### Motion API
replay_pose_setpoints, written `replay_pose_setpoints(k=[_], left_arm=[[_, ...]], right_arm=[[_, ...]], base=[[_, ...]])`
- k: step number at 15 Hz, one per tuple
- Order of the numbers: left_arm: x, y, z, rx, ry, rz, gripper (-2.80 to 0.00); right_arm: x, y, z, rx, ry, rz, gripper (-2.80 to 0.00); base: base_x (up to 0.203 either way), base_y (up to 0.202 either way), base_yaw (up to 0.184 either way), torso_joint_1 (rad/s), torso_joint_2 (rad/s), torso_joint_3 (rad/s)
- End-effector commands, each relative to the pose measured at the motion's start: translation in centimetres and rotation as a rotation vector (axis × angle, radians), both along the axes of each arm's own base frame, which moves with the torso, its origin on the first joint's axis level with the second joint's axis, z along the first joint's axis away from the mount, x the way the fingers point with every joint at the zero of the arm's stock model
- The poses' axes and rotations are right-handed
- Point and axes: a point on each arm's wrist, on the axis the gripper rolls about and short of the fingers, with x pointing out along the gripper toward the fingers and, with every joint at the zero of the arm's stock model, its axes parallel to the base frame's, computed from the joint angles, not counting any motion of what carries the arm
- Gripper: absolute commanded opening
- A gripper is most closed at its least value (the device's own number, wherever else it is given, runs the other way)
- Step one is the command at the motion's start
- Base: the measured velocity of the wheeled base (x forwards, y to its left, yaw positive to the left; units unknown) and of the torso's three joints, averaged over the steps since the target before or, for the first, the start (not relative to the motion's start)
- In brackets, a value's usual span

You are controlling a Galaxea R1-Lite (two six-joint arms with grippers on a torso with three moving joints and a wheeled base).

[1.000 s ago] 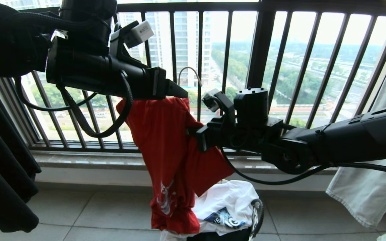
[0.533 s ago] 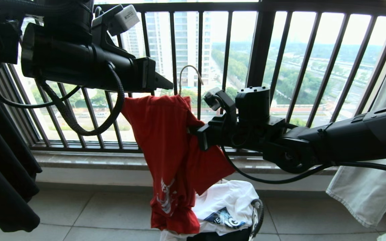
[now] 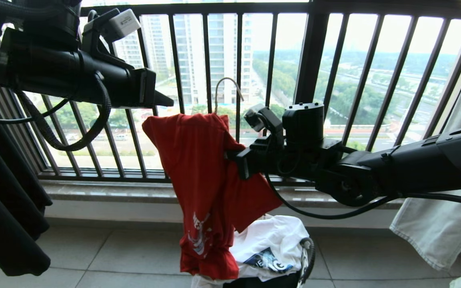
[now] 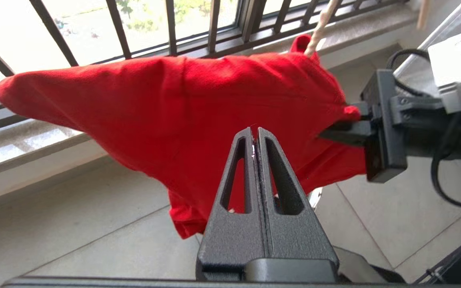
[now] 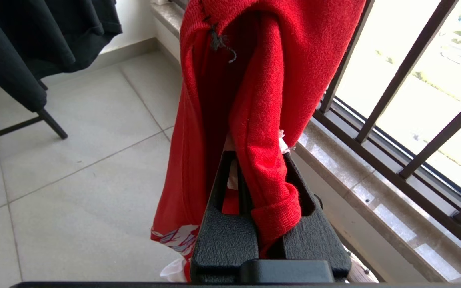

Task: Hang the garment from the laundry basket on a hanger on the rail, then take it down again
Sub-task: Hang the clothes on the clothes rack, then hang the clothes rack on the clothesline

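Between the two grippers, before the black barred window railing (image 3: 270, 60), hangs the garment (image 3: 202, 176), a red T-shirt draped over the hanger (image 3: 225, 86), whose bent hook rises free above the collar. The right gripper (image 3: 230, 158) has its fingers (image 5: 306, 224) clamped on a fold of the red cloth at the shirt's right shoulder edge; the right wrist view shows the fabric pinched between the two pads with a rolled hem lying over them. Whether the hanger's wire is also in that grip cannot be told. The left gripper (image 3: 168, 103) stands above and to the left of the shirt's other shoulder, clear of the cloth, its fingers (image 4: 272, 188) pressed together on nothing.

Below the right fingers, the shirt's lower end with its white print reaches down to the laundry basket (image 3: 305, 256), which holds a white garment (image 3: 270, 240) with a dark graphic. The basket sits on the tiled floor (image 3: 126, 256).

Obstructions noted: a black garment (image 3: 2, 200) hangs well to the left of the left fingers; a pale garment (image 3: 446, 224) hangs to the right, behind the right arm. The stone sill (image 3: 106, 192) runs beneath the railing, behind the shirt.
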Motion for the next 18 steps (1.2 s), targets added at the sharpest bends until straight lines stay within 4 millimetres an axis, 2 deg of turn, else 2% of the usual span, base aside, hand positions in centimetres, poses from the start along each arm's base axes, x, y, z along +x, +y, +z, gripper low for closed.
replay_pose_setpoints(k=[1,5,7,11,15,17,18], left_arm=[[0.8,3.3,-0.4,0.081,0.021,-0.017,-2.8],[0.6,6.2,-0.9,0.226,0.018,-0.053,-2.8],[0.2,6.6,-0.9,0.263,0.054,-0.11,-2.8],[0.8,5.9,-2.4,0.295,0.07,-0.341,-2.8],[2.1,5.0,-3.9,0.325,0.038,-0.471,-2.8],[2.1,4.7,-4.0,0.312,0.031,-0.507,-2.8],[2.0,4.6,-4.1,0.308,0.014,-0.537,0.0]], right_arm=[[0.0,0.0,0.1,0.002,-0.006,0.009,-2.8],[-0.7,0.0,0.1,-0.066,0.01,0.121,-2.8],[-0.9,0.0,-0.2,-0.083,0.024,0.187,-2.8],[-0.8,-0.5,-0.4,-0.07,0.037,0.268,-2.8],[-0.4,-1.4,-0.6,-0.053,0.051,0.317,-2.8],[-0.5,-1.8,-0.5,-0.044,0.054,0.357,-2.8],[-0.5,-1.8,-0.5,-0.045,0.054,0.358,-2.8]], base=[[0.0,0.0,0.0,0.0,0.0,0.0],[0.0,0.0,0.0,0.0,0.0,0.0],[0.0,0.0,0.0,0.0,0.0,0.0],[0.0,0.0,0.0,0.0,0.0,0.0],[0.0,0.0,0.0,0.0,0.0,0.0],[0.0,0.0,0.0,0.0,0.0,0.0],[0.0,0.0,0.0,0.0,0.0,0.0]])
